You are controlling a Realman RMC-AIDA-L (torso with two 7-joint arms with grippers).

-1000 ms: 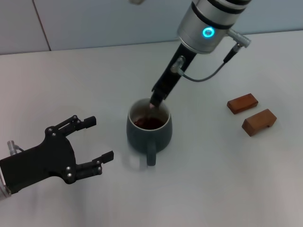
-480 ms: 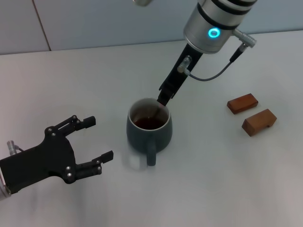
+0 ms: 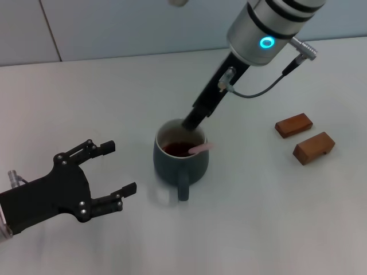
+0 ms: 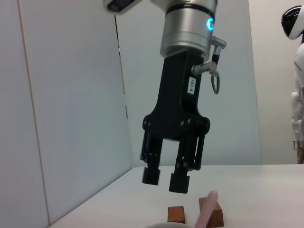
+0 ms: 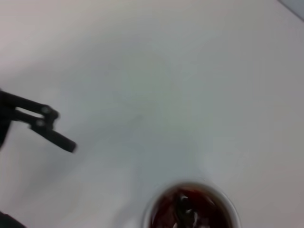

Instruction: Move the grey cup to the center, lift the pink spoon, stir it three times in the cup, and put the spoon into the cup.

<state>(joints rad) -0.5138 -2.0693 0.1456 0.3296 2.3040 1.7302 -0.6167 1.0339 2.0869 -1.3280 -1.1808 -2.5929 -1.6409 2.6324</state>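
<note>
The grey cup (image 3: 180,159) stands mid-table with dark reddish liquid inside and its handle toward me. In it rests the pink spoon (image 3: 200,148), pale handle leaning on the right rim; the bowl is hidden in the liquid. My right gripper (image 3: 192,122) hovers just above the cup's far rim. The left wrist view shows the right gripper (image 4: 164,183) open and holding nothing, with the spoon handle (image 4: 206,216) free below it. My left gripper (image 3: 119,168) hovers open above the table left of the cup. The right wrist view looks down on the cup (image 5: 190,209).
Two brown wooden blocks (image 3: 293,125) (image 3: 313,147) lie to the right of the cup, also visible as blocks (image 4: 176,214) beyond the right gripper in the left wrist view. A wall runs along the table's far edge. The left gripper's fingers (image 5: 45,124) show in the right wrist view.
The right gripper has let go of the spoon and shifted slightly to the right. The spoon handle now leans on the rim. The left arm stayed put.
</note>
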